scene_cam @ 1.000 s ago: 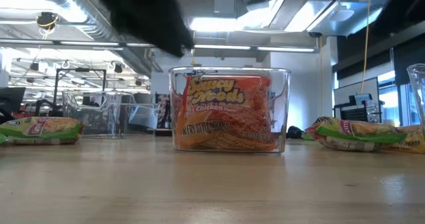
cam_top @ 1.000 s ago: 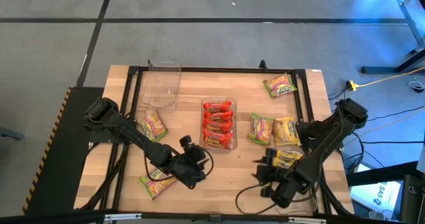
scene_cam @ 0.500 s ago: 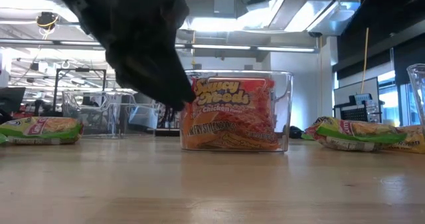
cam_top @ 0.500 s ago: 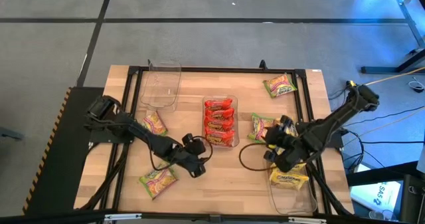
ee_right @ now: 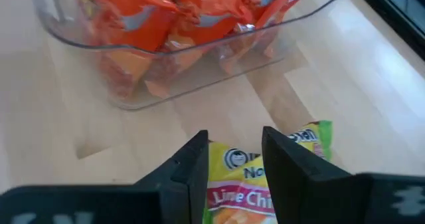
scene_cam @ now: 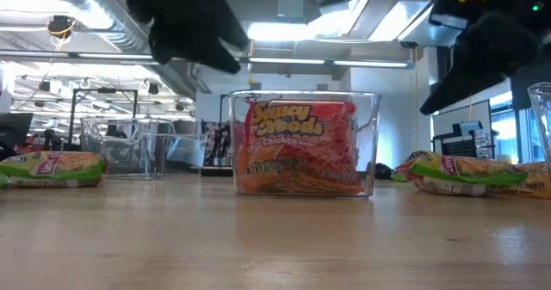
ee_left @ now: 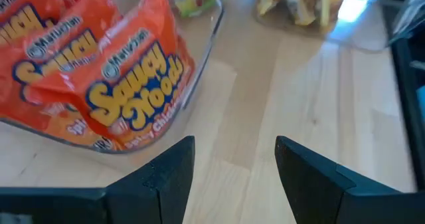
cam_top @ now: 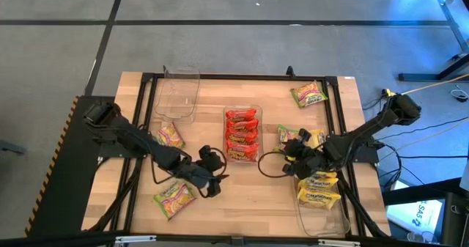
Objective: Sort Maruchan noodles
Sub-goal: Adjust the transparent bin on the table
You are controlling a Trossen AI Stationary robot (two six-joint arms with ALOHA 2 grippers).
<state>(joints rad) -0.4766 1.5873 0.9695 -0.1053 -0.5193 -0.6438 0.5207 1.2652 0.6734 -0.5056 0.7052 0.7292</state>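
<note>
Yellow noodles (cam_top: 318,190) now lie in the clear tray (cam_top: 322,221) at the desk's front right corner. Right gripper (cam_top: 292,154) has swung from there to the green packet (cam_top: 287,138), fingers partly closed above it. Left gripper (cam_top: 212,188) hovers wide, empty.

Both arms are matte black, built of slim jointed links with rounded housings. Thin black cables loop loose beside each wrist. The fingers (ee_left: 174,177) are flat, dark, angular plates.
</note>
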